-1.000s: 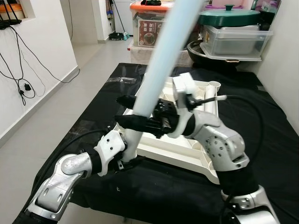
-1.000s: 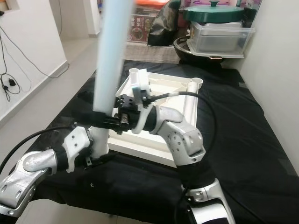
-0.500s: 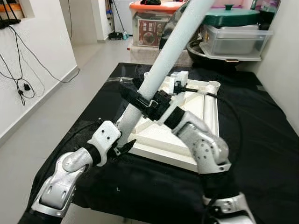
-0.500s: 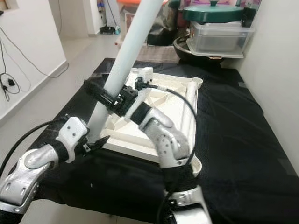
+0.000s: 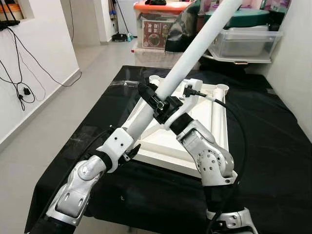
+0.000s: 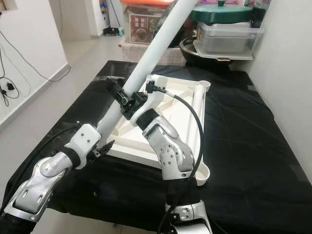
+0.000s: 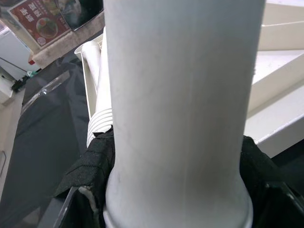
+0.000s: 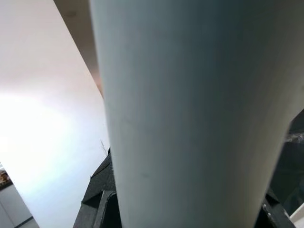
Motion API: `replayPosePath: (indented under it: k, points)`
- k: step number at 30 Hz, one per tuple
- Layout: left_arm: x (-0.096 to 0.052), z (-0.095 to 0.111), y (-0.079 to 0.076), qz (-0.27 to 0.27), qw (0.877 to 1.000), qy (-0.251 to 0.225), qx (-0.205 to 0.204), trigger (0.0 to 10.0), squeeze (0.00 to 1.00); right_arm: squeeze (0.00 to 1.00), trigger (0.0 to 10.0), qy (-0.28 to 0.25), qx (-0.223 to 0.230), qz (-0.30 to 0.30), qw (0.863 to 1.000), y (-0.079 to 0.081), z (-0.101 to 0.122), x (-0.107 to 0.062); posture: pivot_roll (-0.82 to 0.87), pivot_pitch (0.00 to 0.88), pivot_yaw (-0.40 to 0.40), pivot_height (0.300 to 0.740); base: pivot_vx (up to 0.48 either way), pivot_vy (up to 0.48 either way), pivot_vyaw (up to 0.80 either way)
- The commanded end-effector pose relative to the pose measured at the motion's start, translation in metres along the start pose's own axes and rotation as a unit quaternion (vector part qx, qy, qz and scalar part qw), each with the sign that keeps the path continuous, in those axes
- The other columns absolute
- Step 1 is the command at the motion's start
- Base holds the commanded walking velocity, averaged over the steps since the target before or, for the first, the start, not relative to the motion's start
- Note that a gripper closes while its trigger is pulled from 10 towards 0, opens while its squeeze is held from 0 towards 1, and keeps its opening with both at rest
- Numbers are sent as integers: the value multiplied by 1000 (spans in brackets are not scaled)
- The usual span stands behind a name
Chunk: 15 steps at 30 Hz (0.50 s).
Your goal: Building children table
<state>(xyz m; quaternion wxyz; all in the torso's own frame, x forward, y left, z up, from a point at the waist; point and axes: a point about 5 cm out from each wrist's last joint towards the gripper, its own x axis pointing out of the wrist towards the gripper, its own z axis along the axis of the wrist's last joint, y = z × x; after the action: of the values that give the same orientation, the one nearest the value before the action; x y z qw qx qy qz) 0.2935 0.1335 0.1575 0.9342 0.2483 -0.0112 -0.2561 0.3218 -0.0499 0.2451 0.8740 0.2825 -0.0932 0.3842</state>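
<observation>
A long white table leg point(image 5: 195, 53) slants up to the back right, with its lower end over the near-left corner of the upturned white tabletop point(image 5: 214, 114). The tabletop lies on a surface covered in black cloth point(image 5: 273, 146). My left gripper point(image 5: 130, 147) is shut on the leg close to its lower end. In the left wrist view, black fingers point(image 7: 95, 164) flank the leg point(image 7: 180, 95). My right gripper point(image 5: 153, 99) is shut on the leg higher up, above the tabletop's left rim. In the right wrist view the leg point(image 8: 190, 118) lies very close. Round leg sockets point(image 5: 223, 89) stand at the tabletop's far corners.
Stacked plastic boxes point(image 5: 243, 41) and a green pot lid point(image 5: 239, 17) stand behind the cloth-covered surface. An orange-lidded box point(image 5: 158, 24) sits at the back. A white wall with hanging cables point(image 5: 22, 78) and bare floor are at the left, and another wall is at the right.
The leg has tipped from nearly upright to a strong lean towards the back right. My right gripper has moved level with it, tipping it over, and my left has stayed at the lower end.
</observation>
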Motion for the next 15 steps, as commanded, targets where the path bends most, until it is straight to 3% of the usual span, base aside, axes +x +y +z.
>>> replayPosePath:
  k: [1, 4, 5, 7, 8, 15]
  points:
    - [1, 1, 0, -10, 1000, -4, 10, 10000, 0, 0, 0, -12, 39, 23, 999, 17, -10, 5, 81, 0, -32, 740, 0, 0, 0]
    - [-1, -1, 4, -4, 1000, 0, 20, 10000, 0, 0, 0, -9, 31, 24, 999, 18, -11, 2, 84, 0, -33, 740, 0, 0, 0]
    - [-2, -3, 7, 3, 1000, 2, 24, 10000, 290, 0, 0, -7, 26, 22, 999, 18, -12, 1, 87, 0, -35, 740, 0, 0, 0]
    - [-3, -3, 9, 8, 1000, 3, 27, 10000, 290, 0, 0, -5, 24, 21, 999, 18, -12, 0, 87, 0, -35, 740, 0, 0, 0]
    - [-4, -3, 11, 14, 1000, -1, 17, 10000, 1000, 0, 0, -4, 20, 19, 1000, 16, -12, -1, 87, 0, -38, 740, 0, 0, 0]
    - [-11, -2, 16, 26, 1000, -17, -2, 10000, 1000, 0, 0, -10, -1, 7, 1000, 10, -7, -1, 89, 0, -39, 740, 0, 0, 0]
